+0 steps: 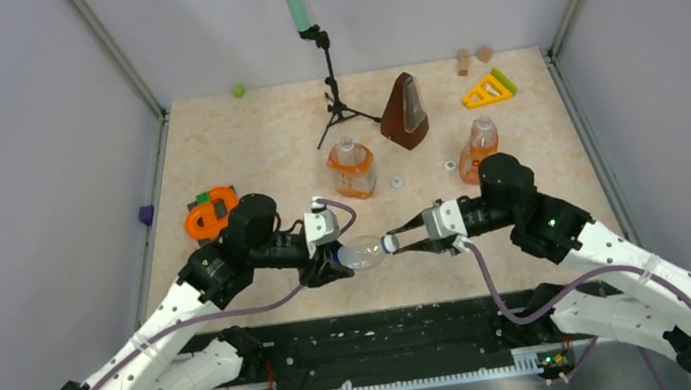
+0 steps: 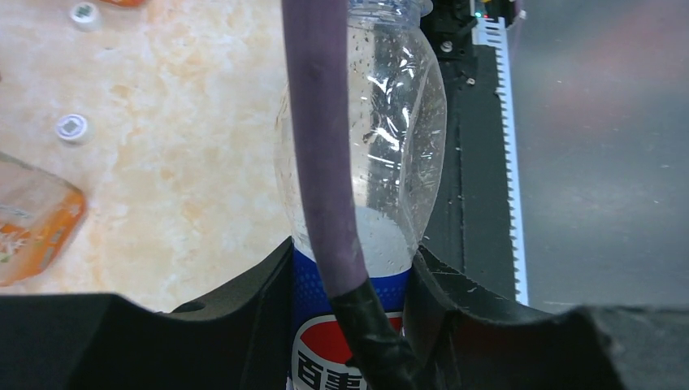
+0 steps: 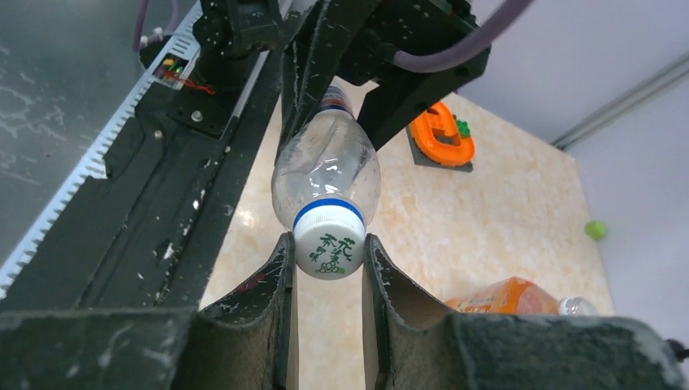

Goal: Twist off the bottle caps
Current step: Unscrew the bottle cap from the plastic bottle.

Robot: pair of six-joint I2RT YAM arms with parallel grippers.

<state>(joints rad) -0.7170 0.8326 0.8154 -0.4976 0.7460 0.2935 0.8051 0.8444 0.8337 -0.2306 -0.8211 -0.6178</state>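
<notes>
A clear bottle (image 1: 361, 251) with a blue label hangs sideways above the table's near edge, held between both arms. My left gripper (image 1: 330, 260) is shut on its labelled lower body (image 2: 390, 146), with a finger on each side (image 2: 353, 258). My right gripper (image 1: 396, 242) is shut on its white bottle cap (image 3: 329, 244), which is still on the neck and pinched between both pads (image 3: 327, 250). Two other white caps (image 1: 397, 182) (image 1: 449, 165) lie loose on the table. A squat orange bottle (image 1: 351, 169) and a slim orange bottle (image 1: 478, 152) stand behind them.
A brown metronome (image 1: 403, 112) and a small black tripod (image 1: 332, 86) stand at the back. A yellow triangle (image 1: 487, 91) and wooden blocks (image 1: 463, 61) lie at the back right, and an orange toy (image 1: 210, 215) sits at the left. The black rail (image 1: 361, 339) runs along the near edge.
</notes>
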